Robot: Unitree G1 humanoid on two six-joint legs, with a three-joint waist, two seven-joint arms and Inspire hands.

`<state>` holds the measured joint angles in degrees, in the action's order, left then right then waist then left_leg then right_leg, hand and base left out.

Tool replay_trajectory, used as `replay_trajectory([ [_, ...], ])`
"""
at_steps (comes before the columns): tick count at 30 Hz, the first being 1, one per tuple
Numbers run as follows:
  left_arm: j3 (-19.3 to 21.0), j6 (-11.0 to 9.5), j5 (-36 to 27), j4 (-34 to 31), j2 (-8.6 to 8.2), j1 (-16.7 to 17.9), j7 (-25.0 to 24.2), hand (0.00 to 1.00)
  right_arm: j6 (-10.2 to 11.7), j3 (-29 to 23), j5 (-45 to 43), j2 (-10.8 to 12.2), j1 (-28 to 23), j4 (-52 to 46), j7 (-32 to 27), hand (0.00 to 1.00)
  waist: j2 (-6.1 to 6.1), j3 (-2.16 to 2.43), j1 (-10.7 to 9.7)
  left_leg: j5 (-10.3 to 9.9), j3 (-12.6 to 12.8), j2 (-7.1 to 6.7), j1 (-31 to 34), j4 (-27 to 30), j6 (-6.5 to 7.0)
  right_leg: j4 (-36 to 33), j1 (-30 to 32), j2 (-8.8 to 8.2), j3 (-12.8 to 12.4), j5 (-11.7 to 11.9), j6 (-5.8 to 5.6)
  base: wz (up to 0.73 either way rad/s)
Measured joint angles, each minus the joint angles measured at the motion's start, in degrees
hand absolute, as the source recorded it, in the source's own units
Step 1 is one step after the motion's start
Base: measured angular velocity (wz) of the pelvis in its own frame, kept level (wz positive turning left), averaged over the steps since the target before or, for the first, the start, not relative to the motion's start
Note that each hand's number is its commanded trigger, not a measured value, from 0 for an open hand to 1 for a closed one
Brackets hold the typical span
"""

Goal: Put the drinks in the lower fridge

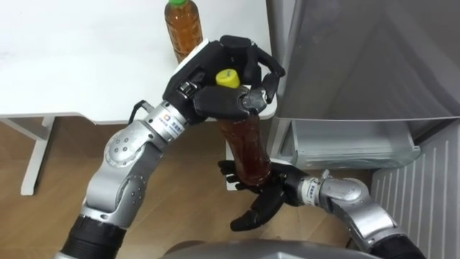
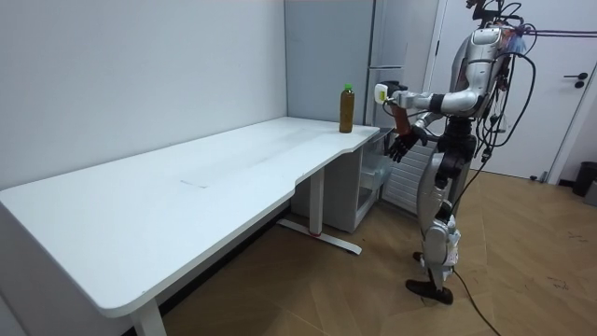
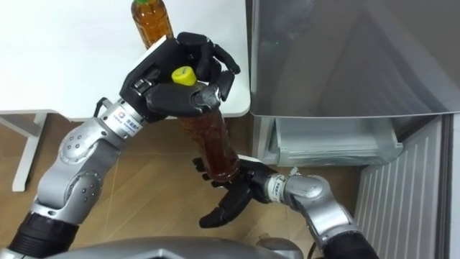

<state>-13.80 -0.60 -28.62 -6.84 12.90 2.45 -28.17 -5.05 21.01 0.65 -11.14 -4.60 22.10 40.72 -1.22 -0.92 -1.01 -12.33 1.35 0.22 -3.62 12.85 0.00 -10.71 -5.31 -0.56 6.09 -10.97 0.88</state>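
A bottle of brown tea with a yellow cap (image 1: 248, 147) hangs upright in front of me, off the table's corner. My left hand (image 1: 215, 79) is shut on its neck, fingers curled just below the cap. My right hand (image 1: 262, 201) is open under the bottle's base, fingers spread, and seems to touch it. A second tea bottle with a green cap (image 1: 183, 29) stands on the white table (image 1: 86, 57) near its right end. In the room view I stand facing the table's end and the fridge, holding the bottle (image 2: 401, 119) at chest height.
The grey fridge (image 1: 359, 50) stands at my right. Its lower compartment is open, showing a pale drawer (image 1: 352, 144), and the ribbed inside of its door (image 1: 420, 205) swings out at lower right. Wooden floor lies below.
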Motion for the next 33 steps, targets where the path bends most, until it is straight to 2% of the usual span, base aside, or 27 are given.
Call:
replay_trajectory([
  [14,0.84,-0.01,0.06,-0.52,0.06,0.0,-2.66,1.0,0.09,-0.02,1.56,0.02,-0.03,0.16,0.15,0.0,0.0,0.0,0.17,-0.01,-0.01,0.04,0.01,0.56,0.0,-0.22,-0.18,-0.06,0.28,0.04,0.05,0.0],
  [17,1.14,-0.01,0.05,-0.51,0.4,0.0,-3.7,1.0,0.09,-0.11,1.67,0.0,-0.02,0.19,0.11,0.0,0.0,0.0,0.18,-0.01,-0.01,0.07,0.0,0.63,0.0,-0.28,-0.19,-0.05,0.24,0.04,0.06,0.0],
  [23,0.91,0.3,0.09,-0.51,2.41,0.0,-6.56,1.0,0.33,-1.62,3.21,0.07,0.01,0.38,-0.53,0.0,0.0,0.0,0.28,-0.01,-0.01,0.05,-0.02,0.71,0.01,-0.27,-0.21,-0.07,0.23,0.04,0.06,0.0],
  [33,0.86,0.31,0.33,-0.51,2.58,0.0,-7.83,1.0,0.93,-2.25,4.09,0.06,0.15,1.96,-1.13,0.0,0.09,-0.05,1.43,-0.01,-0.02,0.02,-0.02,0.67,0.0,-0.04,-0.35,-0.11,0.41,0.04,0.06,0.0],
])
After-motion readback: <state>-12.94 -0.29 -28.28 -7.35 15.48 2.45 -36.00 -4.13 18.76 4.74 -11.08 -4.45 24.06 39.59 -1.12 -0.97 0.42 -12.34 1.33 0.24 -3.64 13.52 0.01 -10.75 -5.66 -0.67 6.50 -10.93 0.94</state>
